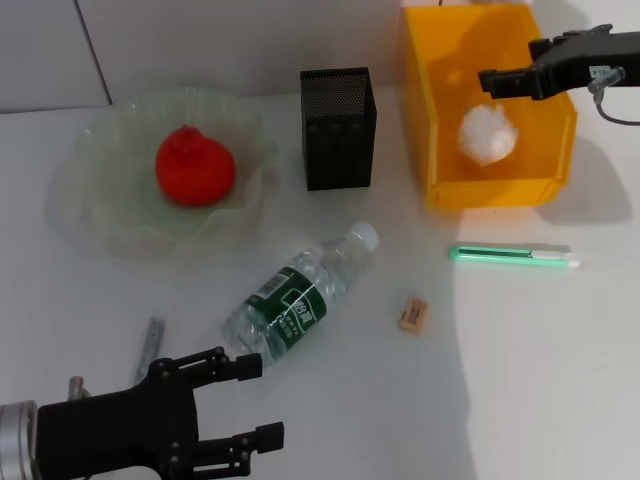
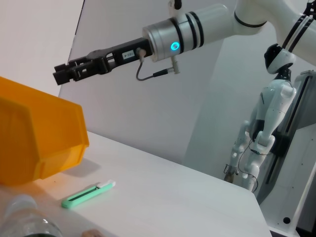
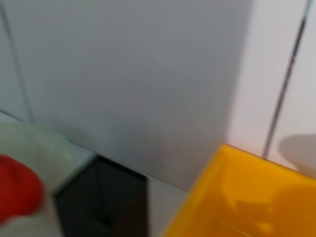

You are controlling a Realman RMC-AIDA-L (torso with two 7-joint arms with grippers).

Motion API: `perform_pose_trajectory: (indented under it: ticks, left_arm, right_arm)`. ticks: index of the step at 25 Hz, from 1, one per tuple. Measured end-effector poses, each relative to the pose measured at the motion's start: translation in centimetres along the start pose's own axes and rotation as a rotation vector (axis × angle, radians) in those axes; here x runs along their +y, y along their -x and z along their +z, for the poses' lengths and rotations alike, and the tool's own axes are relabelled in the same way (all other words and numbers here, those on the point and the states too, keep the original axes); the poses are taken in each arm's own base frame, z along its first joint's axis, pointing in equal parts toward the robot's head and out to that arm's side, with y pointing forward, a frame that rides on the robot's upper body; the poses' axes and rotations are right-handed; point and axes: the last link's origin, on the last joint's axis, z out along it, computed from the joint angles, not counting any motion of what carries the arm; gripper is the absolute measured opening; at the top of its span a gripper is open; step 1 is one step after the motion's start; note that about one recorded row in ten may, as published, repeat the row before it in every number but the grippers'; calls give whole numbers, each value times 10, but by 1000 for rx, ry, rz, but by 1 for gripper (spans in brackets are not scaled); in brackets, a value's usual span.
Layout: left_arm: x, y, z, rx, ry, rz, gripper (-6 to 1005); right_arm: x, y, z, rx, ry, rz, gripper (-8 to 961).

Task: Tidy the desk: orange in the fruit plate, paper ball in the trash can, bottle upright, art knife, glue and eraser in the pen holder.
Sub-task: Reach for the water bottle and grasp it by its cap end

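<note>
The orange [image 1: 195, 167] lies in the fruit plate [image 1: 100, 215]; it also shows in the right wrist view [image 3: 15, 190]. The paper ball [image 1: 486, 134] lies in the trash can [image 1: 490, 190]. My right gripper [image 1: 487, 82] hovers over the can, shut and empty; the left wrist view shows it too [image 2: 61, 74]. The bottle [image 1: 300, 298] lies on its side mid-table. The tan eraser [image 1: 412, 313] lies to its right. The green art knife [image 1: 515, 256] lies in front of the can. The pen holder [image 1: 339, 130] stands upright. My left gripper [image 1: 258, 402] is open, near the bottle's base.
A small grey stick [image 1: 150, 345] lies on the table beside my left arm. A wall runs close behind the plate, the pen holder and the trash can. The table's right edge [image 2: 247, 197] shows in the left wrist view.
</note>
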Motion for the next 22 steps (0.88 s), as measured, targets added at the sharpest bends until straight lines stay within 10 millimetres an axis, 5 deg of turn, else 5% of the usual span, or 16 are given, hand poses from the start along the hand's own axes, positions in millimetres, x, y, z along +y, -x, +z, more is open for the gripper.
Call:
perform_pose_trajectory:
  ticks: [5,12,16,17,22]
  left_arm:
    - [-1,-1,-1,10,-8,0,801]
    - [-4,-7,-4,62,-43,22,801]
    - [-9,-9,-6,72,-78,35,801]
    - [-9,-9,-6,72,-78,35,801]
    - [-25,-25,-4,76,-114,56,801]
  right_arm:
    - [9,-8,-35,-33,150,77,765]
    - [10,-88,-78,-334,342,188,763]
    - [12,-121,-92,-399,386,97,762]
    - [22,-142,-94,-397,432,15,762]
    - [43,-170,-91,-326,548,-73,763]
